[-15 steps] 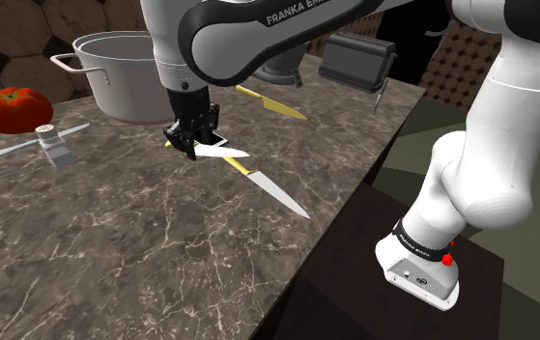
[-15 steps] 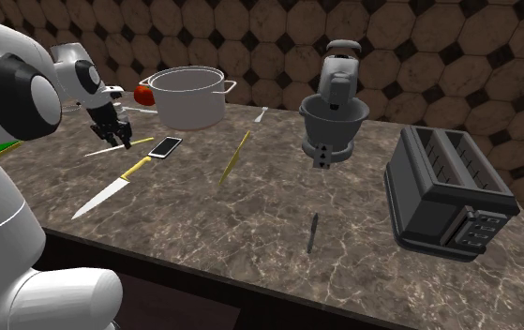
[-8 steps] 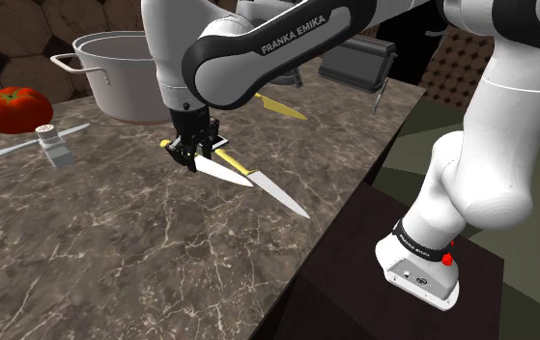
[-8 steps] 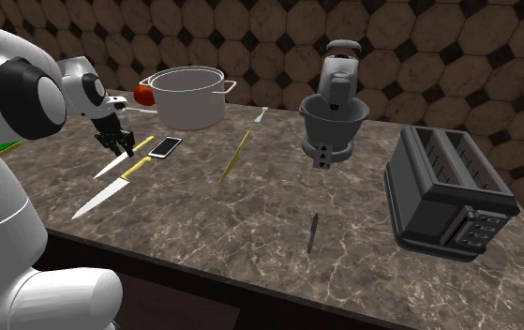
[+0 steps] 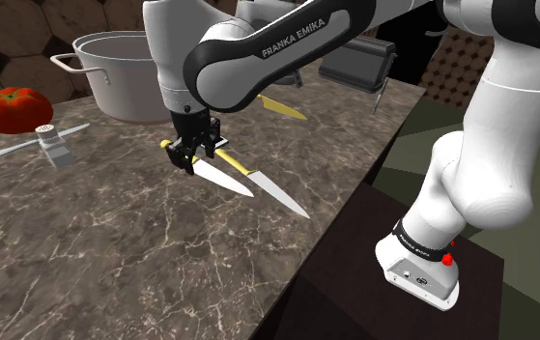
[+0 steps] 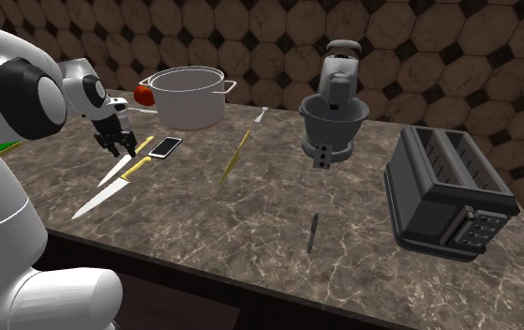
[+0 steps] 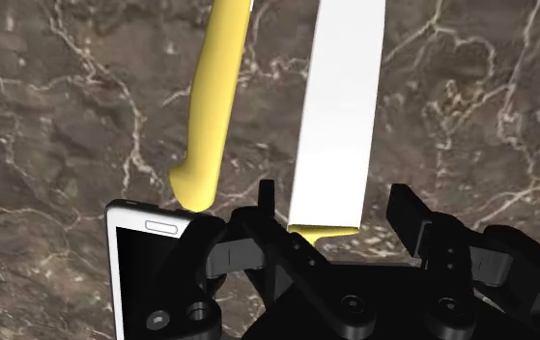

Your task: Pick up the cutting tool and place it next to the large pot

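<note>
Though straddling the white-bladed, yellow-handled knife (image 7: 340, 106), grips nothing: black two-finger gripper (image 7: 337, 198) open, fingers (image 7: 408, 203) clear of it. Finds that knife low over the dark veined stone counter (image 5: 113, 261), near the large grey metal pot (image 5: 123, 82). Shows a matching second knife (image 5: 277, 193) farther from the pot, a white-edged black phone (image 6: 166, 147) nearer.

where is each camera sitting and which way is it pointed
Shoulder view: beside the stand, looking down across the counter toward the pot; the white arm and the gripper show.
Second exterior view: behind the arm, facing the tiled wall past the mixer and the toaster; arm links show at its left.
Wrist view: on the hand, looking down at a white knife blade, a yellow handle and a phone; the gripper shows.
Both exterior views share the pot and the gripper.
</note>
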